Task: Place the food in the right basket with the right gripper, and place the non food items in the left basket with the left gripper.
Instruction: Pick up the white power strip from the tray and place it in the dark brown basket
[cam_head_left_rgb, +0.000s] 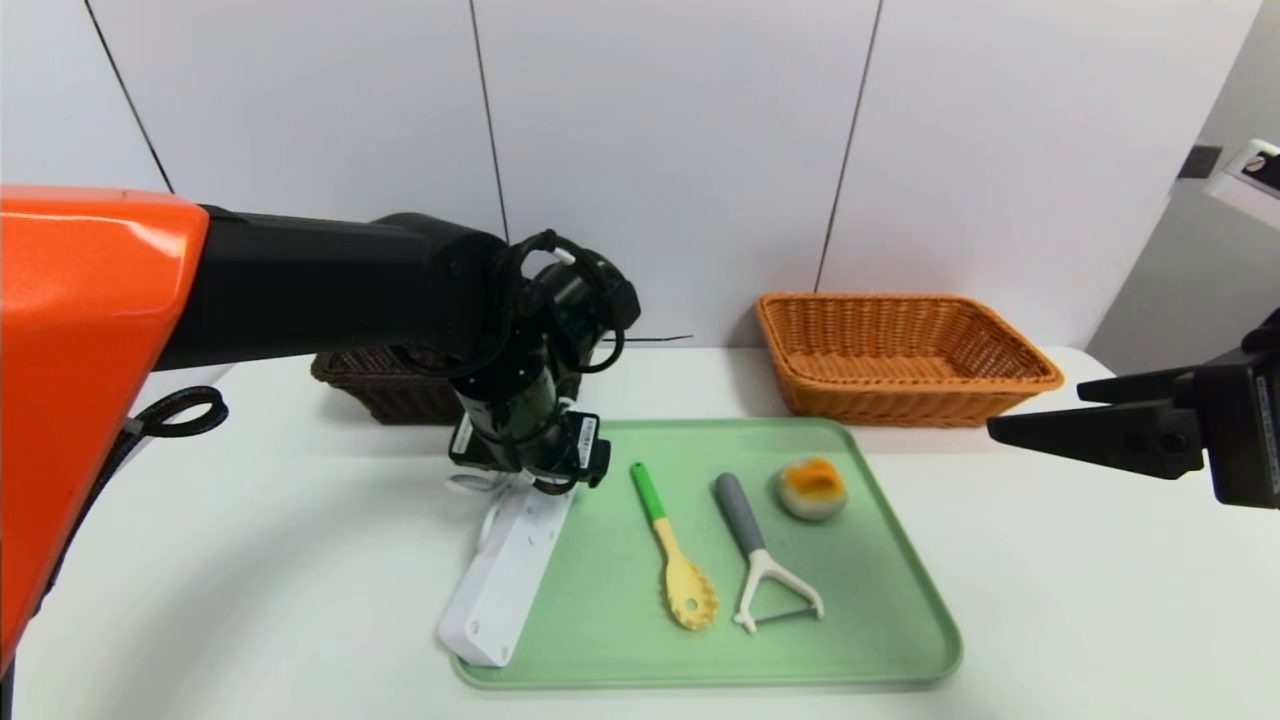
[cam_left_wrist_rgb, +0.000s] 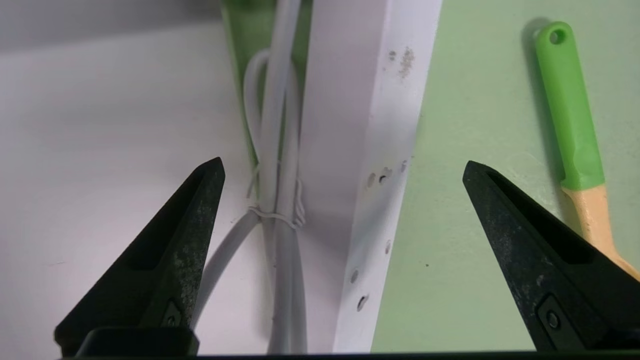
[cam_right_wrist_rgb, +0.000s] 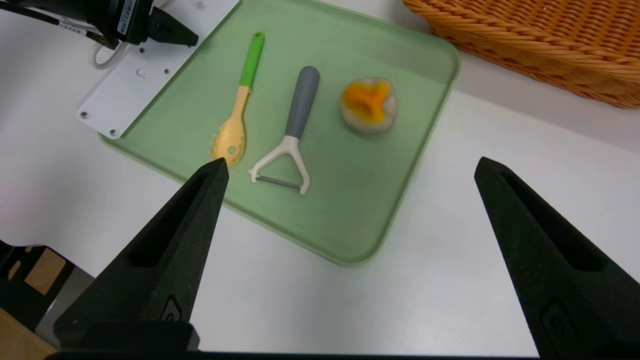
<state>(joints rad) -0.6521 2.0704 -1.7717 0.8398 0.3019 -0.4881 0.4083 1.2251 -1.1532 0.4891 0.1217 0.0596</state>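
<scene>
Your left pincer (cam_left_wrist_rgb: 343, 170) hangs released over the white power strip (cam_head_left_rgb: 505, 575) on the tray's (cam_head_left_rgb: 900, 640) left edge; your right pincer (cam_right_wrist_rgb: 350, 167) waits released, off right; the bun (cam_head_left_rgb: 812, 488) lies on the tray near the orange basket (cam_head_left_rgb: 905, 355).

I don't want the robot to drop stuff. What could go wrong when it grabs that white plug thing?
1. The power strip lies half on the tray's rim, half off, so it might tip or slide as the open left tool closes.
2. Its bundled cord runs beside it and could get pinched or snag.
3. The green-handled spoon lies close by and might get bumped.
</scene>
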